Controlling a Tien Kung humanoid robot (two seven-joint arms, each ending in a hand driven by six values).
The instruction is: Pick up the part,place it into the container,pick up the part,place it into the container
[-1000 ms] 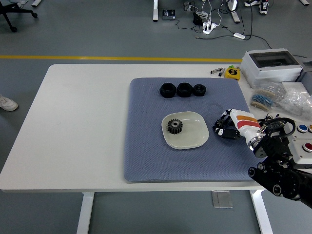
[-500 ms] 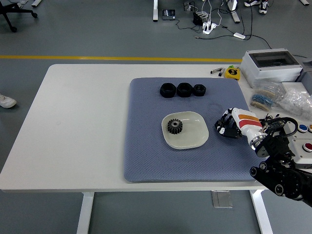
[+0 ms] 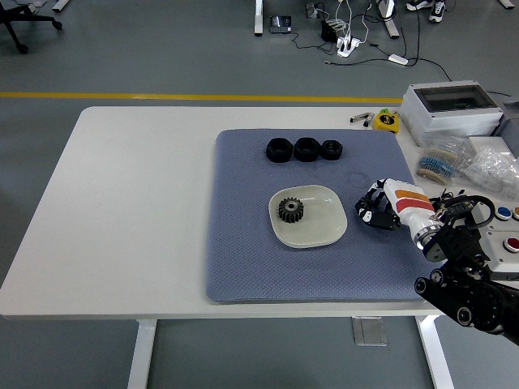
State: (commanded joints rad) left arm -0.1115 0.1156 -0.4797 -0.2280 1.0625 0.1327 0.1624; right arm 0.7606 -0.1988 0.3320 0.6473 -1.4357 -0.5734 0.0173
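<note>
"Black arm segments first, closest to me: my right arm is coming in from the lower right corner, and my right hand (image 3: pixel 381 208) is hovering over the blue mat (image 3: pixel 243 259), just right of the plate."

"Is it holding anything?"

"It is holding the second gear. The fingers (image 3: pixel 369 212) are curling downward, closed on it as far as I can tell. My left hand is not showing at all."

"What is changing?"

"Very little. Over the last second the hand is shifting only slightly, edging up and back along the mat beside the plate, while everything else is staying put. I am reading that as the start of the lift, with the second gear in its grasp."

"Where is the part?"

"One gear (image 3: pixel 290 211) is sitting in the white plate (image 3: pixel 328 227), left of centre, so I am judging the first half finished. Farther away, three black parts (image 3: pixel 305 149) are lying in a row near the mat's far edge, touching or nearly so."

"So next?"

"I am expecting the hand to carry its gear to the plate and place it there. The pieces in the row are crowding each other. Beyond them, clutter is sitting on the worktop (image 3: pixel 130 186) at the right, including a yellow tape measure (image 3: pixel 386 120) and a grey box (image 3: pixel 450 109)."
</note>
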